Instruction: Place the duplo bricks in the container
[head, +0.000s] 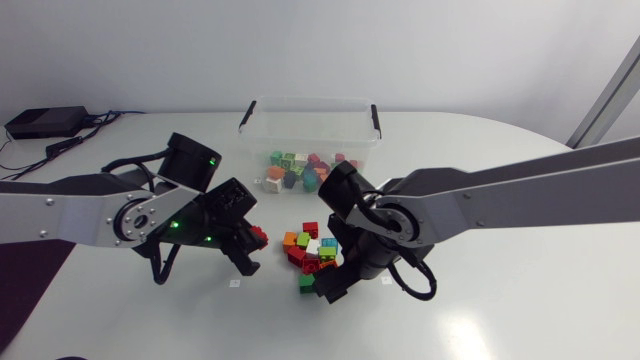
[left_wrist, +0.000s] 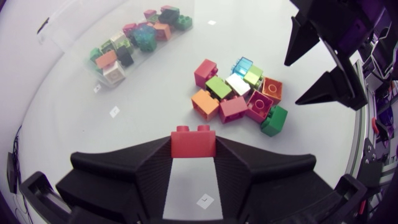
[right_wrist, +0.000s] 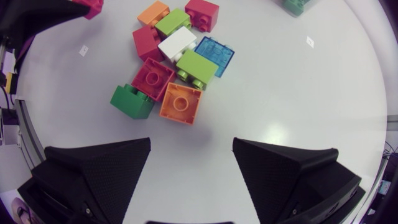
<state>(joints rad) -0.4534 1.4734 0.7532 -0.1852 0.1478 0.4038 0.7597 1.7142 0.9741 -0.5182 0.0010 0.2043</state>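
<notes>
Bare table (head: 110, 310) lies open at 9 o'clock. The left gripper (head: 250, 243) is clenched on a red brick (left_wrist: 193, 142), apart from the loose pile (head: 312, 250) at its 3 o'clock. The container (head: 247, 118), at the pile's 12 o'clock, holds more bricks. The right gripper (right_wrist: 192, 143) hangs spread wide at the pile's 5 o'clock edge, nothing between its fingers.

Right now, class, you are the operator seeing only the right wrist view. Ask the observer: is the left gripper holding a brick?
Observer: Yes, the left gripper is shut on a red brick.
Operator: Where is the container?
Observer: The clear container stands beyond the loose pile, apart from it.
Operator: Anything in it?
Observer: Many mixed-colour bricks lie inside.
</notes>
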